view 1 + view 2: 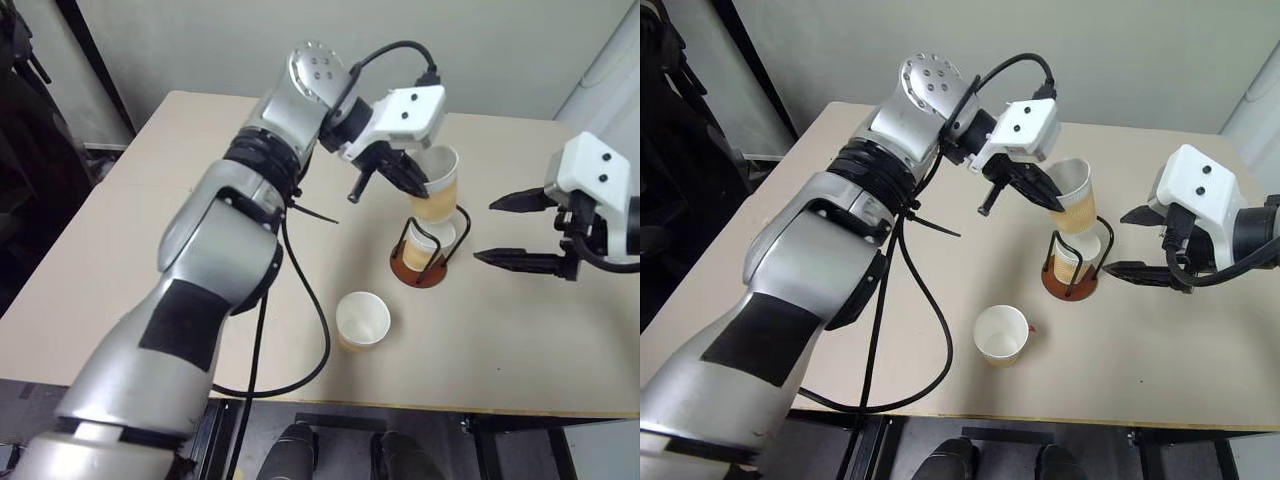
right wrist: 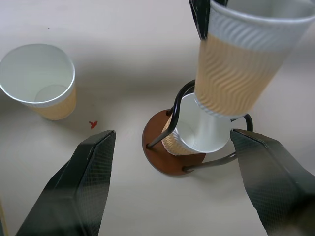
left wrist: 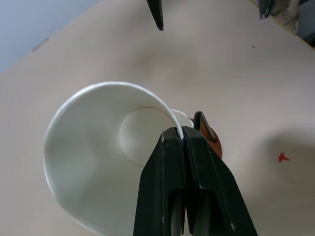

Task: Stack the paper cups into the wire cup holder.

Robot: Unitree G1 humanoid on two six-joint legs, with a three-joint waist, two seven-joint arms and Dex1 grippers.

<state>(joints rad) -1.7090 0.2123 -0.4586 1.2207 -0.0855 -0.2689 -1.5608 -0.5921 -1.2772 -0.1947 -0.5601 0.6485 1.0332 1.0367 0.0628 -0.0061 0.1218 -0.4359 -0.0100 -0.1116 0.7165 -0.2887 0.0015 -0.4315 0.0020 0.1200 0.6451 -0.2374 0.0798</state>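
Observation:
My left gripper (image 1: 418, 182) is shut on the rim of a paper cup (image 1: 436, 185), which hangs tilted just above the wire cup holder (image 1: 419, 268). In the left wrist view its fingers (image 3: 184, 147) pinch that cup's white rim (image 3: 93, 147). The holder has a reddish-brown disc base and black wire loops, and one paper cup (image 2: 193, 129) sits inside it. Another paper cup (image 1: 363, 320) stands upright on the table nearer me. My right gripper (image 1: 522, 230) is open to the right of the holder, with nothing between its fingers.
The beige table (image 1: 150, 250) has its front edge close below the loose cup. A small red mark (image 2: 93, 124) lies on the table between the loose cup and the holder. A black cable (image 1: 300, 300) loops down from my left arm.

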